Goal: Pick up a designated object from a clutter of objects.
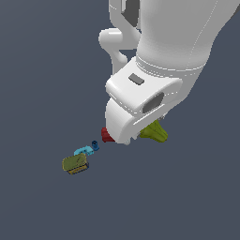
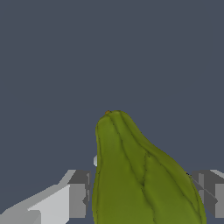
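Between the gripper (image 2: 142,197) fingers (image 2: 78,197) sits the yellow-green pear-like blob (image 2: 140,175), seemingly pinched.

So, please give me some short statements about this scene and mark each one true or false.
1. The yellow-green pear lies between the gripper fingers in the wrist view. True.
2. The olive box touches the pear. False: they lie well apart, the box toward the exterior view's left.
3. The cyan piece sits right beside the olive box. True.
4. The red cylinder is fully visible. False: the arm hides part of it.
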Controlling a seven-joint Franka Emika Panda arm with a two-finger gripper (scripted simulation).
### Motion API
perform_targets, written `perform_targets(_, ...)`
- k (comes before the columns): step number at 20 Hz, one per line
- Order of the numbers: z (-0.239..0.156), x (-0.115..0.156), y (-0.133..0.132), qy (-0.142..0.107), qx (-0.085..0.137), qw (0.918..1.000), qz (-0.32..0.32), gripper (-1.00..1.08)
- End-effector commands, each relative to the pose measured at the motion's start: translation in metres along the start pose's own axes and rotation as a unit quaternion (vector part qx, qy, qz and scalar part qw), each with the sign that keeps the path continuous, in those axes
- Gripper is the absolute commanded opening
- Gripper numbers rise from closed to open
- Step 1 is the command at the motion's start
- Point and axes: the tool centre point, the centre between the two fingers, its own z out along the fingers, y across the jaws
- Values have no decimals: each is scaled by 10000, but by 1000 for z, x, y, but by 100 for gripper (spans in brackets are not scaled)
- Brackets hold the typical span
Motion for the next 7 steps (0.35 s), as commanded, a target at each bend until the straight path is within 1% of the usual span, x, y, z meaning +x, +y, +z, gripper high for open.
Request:
perform_targets(1,-5,4,-1,7,-7,10000,0,-100)
perform_targets(7,-7,6,-1,7,-7,10000,0,-100)
